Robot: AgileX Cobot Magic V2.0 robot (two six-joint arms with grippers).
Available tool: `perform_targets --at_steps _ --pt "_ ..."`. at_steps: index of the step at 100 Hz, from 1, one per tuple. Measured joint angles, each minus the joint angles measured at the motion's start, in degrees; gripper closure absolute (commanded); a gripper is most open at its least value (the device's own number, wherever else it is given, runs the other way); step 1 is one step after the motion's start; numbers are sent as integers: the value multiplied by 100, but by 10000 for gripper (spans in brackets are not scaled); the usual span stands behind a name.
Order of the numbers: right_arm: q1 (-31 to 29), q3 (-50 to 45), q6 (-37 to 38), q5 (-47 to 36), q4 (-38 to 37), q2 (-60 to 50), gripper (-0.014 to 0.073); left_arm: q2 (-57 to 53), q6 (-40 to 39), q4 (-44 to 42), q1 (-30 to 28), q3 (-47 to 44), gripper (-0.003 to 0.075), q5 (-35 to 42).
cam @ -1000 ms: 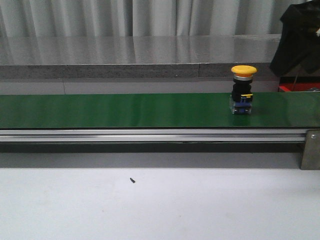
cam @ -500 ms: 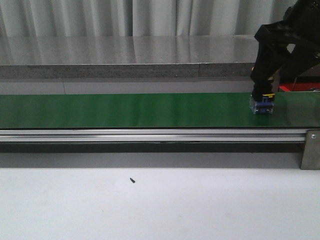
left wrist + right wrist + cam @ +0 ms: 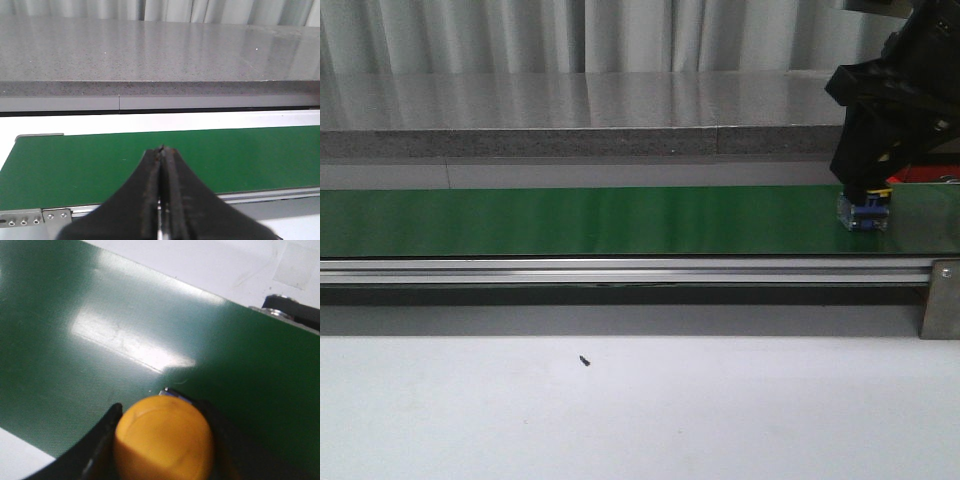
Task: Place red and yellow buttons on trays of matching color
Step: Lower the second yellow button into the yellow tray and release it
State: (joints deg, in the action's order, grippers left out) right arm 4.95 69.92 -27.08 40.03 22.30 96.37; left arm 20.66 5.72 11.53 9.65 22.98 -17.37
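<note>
- The yellow dome-capped push button with a black body and clear blue base (image 3: 863, 212) stands upright on the green conveyor belt (image 3: 570, 220), near that belt's right end in the front view.
- The right gripper (image 3: 162, 440) is down over it: in the right wrist view a black finger sits at each side of the yellow cap, close against it. Whether the fingers already press it firmly I cannot tell, though a closed grasp looks likely.
- The left gripper (image 3: 161, 165) is held up in front of the belt with its fingers pressed together, holding nothing.
- To do this step well, the grip should bear on the black body just under the cap, centred, so the button does not tip.
- Lift straight up until the base clears the belt before moving sideways; a dragged base could catch.
- No tray shows in any view, so the yellow tray must be located before the carry is aimed.
- The grey tabletop (image 3: 640, 410) in front bears only a small dark speck (image 3: 585, 360).
</note>
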Motion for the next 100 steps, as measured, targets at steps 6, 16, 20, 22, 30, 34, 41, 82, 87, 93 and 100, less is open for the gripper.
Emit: perform_targets --at_steps 6,16,20,22,30,34,41,82,87,93,100 --pt "-66 0 0 122 0 -84 450 0 0 0 0 0 740 0" --pt "-311 12 0 310 7 -333 450 0 0 0 0 0 740 0" --pt "-429 12 0 415 7 -467 450 0 0 0 0 0 740 0" --pt "-509 12 0 471 7 -537 450 0 0 0 0 0 740 0" --pt "-877 -48 0 622 7 -820 450 0 0 0 0 0 740 0" --pt "-1053 -147 0 666 7 -994 450 0 0 0 0 0 740 0" --pt "-1435 -388 0 737 7 -1301 450 0 0 0 0 0 740 0" --pt "-3607 -1710 -54 504 -156 -2451 450 0 0 0 0 0 740 0" --pt "-3677 -1776 -54 402 -156 -2396 450 0 0 0 0 0 740 0" --pt "-3735 -1826 -54 316 -156 -2308 450 0 0 0 0 0 740 0" --pt "-3779 -1828 -58 176 -167 -2165 450 0 0 0 0 0 740 0"
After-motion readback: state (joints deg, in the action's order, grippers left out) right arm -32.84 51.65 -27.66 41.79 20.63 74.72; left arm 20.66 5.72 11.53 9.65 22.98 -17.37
